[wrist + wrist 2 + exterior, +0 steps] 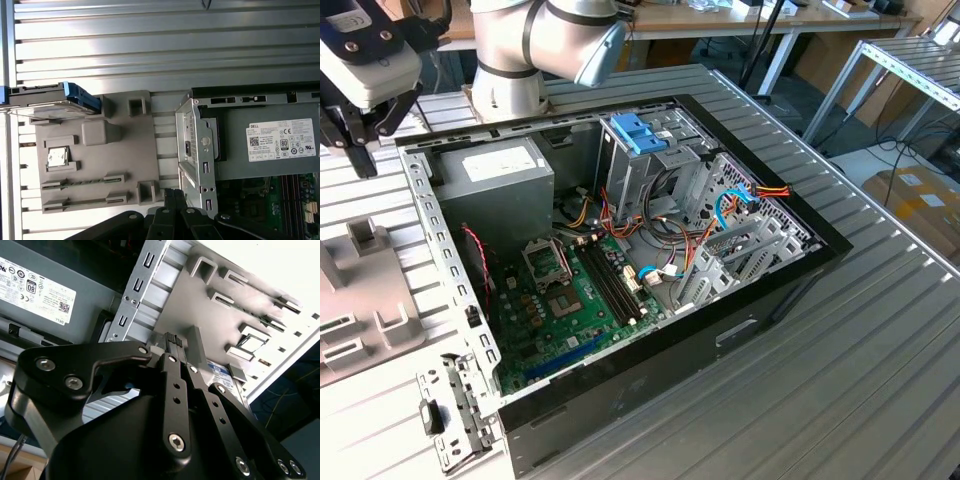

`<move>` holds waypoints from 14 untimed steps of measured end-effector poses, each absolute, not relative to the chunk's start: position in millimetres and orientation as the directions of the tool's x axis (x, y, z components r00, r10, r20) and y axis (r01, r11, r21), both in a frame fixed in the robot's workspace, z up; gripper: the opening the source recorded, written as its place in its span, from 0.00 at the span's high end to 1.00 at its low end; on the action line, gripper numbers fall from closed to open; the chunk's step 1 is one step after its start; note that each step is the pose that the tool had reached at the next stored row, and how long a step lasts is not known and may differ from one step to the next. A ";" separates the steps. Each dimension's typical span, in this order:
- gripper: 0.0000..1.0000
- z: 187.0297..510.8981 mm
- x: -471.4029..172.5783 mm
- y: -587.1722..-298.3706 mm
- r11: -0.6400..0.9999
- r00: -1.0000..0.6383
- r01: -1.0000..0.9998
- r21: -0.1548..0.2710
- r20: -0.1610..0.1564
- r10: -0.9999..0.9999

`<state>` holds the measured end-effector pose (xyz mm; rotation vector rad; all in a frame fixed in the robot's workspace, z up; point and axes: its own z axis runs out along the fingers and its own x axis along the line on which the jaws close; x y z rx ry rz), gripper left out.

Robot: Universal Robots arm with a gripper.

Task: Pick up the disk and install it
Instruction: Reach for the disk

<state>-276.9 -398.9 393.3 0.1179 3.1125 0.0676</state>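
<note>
The disk [47, 104], a flat silver drive in a blue-tabbed carrier, rests at a far corner of the grey fixture plate [125, 150], away from the computer case. In the second wrist view a corner of the disk's white label with a blue band [219, 370] peeks past the fingers. My gripper [175, 194] hangs above the plate's edge nearest the case, well apart from the disk. Its black fingers [172, 340] are pressed together with nothing between them. In the exterior view the gripper [360, 155] sits high at the exterior view's left, above the plate [360, 290].
The open computer case [750, 290] lies beside the plate, with a grey power-supply box [495, 175], a motherboard [570, 300] and a drive cage with light-blue tabs [640, 135]. A loose metal bracket [450, 420] lies near the case's front corner. A small chip [57, 157] rests on the plate.
</note>
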 end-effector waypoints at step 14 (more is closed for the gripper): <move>0.89 393.3 -293.3 -398.9 0.996 -0.997 0.075 0.044 -0.024 0.076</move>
